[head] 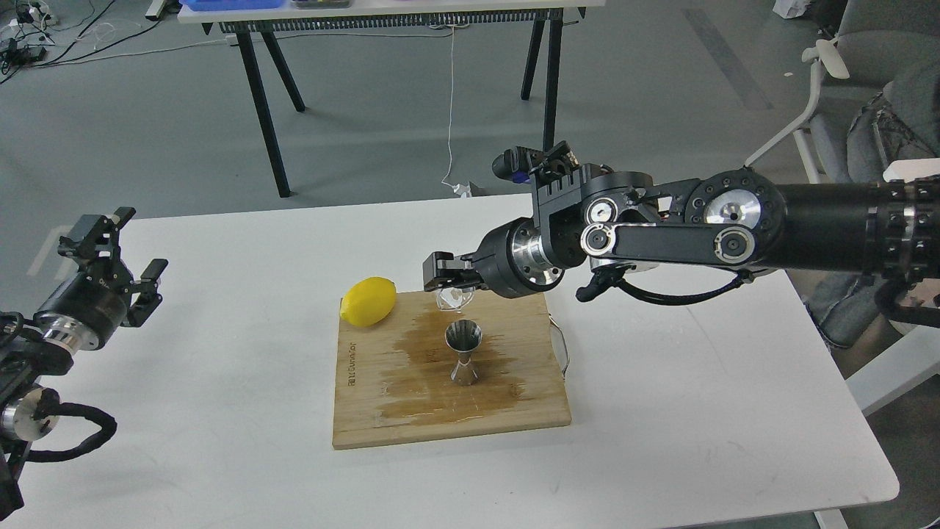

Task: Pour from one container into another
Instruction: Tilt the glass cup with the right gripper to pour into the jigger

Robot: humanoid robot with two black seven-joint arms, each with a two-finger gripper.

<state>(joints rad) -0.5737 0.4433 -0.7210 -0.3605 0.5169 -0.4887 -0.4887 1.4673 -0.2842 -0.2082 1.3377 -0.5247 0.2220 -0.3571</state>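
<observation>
The steel jigger (464, 353) stands upright near the middle of the wooden board (448, 411), on a dark wet patch. Above and slightly behind it my right gripper (448, 283) is shut on the small clear cup (452, 297), which hangs tilted in the air over the board's far edge, apart from the jigger's rim. Whether any liquid is in the cup cannot be made out. My left gripper (117, 261) is open at the table's far left, holding nothing.
A lemon (369, 300) rests on the board's far left corner. The board lies on a white table (661, 411). A black-legged table (396, 15) stands on the floor beyond, and a chair with a seated person (874, 117) is at the right.
</observation>
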